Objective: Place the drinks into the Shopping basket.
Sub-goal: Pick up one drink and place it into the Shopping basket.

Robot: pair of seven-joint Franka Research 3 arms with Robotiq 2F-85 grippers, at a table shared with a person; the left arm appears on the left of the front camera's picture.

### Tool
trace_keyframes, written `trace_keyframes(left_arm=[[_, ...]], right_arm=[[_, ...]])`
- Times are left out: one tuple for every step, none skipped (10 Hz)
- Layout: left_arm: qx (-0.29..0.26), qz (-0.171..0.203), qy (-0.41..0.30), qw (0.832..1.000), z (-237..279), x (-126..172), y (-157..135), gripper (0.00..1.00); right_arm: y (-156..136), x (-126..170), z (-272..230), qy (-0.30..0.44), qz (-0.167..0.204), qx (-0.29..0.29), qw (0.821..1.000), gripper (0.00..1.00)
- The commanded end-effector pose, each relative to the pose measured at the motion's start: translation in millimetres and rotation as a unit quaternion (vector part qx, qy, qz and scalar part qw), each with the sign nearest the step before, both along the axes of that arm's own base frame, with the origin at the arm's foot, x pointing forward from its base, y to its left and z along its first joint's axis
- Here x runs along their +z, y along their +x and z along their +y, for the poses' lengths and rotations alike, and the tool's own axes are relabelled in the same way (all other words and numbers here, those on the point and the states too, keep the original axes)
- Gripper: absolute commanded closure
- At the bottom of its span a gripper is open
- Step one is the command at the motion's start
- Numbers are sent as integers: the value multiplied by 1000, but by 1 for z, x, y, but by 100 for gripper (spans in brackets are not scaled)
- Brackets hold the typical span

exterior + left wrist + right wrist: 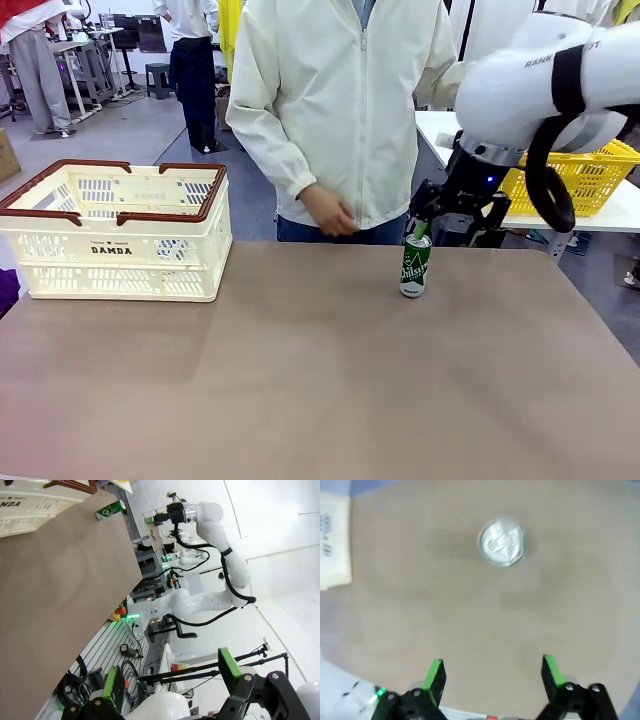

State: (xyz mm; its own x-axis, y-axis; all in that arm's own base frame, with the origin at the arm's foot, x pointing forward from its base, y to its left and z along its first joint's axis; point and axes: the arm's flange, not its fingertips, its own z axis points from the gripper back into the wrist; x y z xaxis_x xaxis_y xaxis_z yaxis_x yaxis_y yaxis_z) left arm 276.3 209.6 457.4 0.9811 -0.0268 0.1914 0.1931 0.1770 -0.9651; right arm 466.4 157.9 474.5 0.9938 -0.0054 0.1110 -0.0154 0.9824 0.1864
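A green drink can (415, 266) with white script stands upright on the brown table (300, 380), right of the middle. My right gripper (447, 225) hovers above and in front of it, open, with nothing between its fingers. In the right wrist view the can's silver top (501, 542) lies well ahead of the open right gripper (492, 672). The cream Shopping basket (115, 230) with its brown rim sits at the far left of the table. The left wrist view has the open left gripper (170, 680) away from the table, with the can (111, 510) and the basket (30, 505) far off.
A person in a cream jacket stands at the far edge, one hand (328, 210) hanging near the table. A yellow mesh basket (585, 175) rests on a white table behind my right arm. Bare table lies between can and crate.
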Motion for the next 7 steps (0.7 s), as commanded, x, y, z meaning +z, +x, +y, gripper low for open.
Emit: trace_keyframes(left_arm=[[0, -3, -13, 1000, -1, 3, -1, 0], [0, -3, -13, 1000, -1, 3, -1, 0], [0, -3, -13, 1000, -1, 3, -1, 0], [0, -3, -13, 1000, -1, 3, -1, 0], [0, -3, -13, 1000, -1, 3, -1, 0], [0, -3, -13, 1000, -1, 3, -1, 0], [0, -3, -13, 1000, -1, 3, -1, 0]], right_arm=[[-62, 61, -85, 107, -36, 13, 993, 0], [-112, 70, -138, 137, -30, 20, 990, 0], [-150, 69, -173, 146, -24, 9, 989, 0], [-182, 61, -202, 165, -33, -21, 986, 0], [-210, 49, -221, 189, -45, -47, 980, 0], [-230, 38, -229, 205, -62, -53, 975, 0], [-244, 27, -236, 222, -76, -60, 970, 0]])
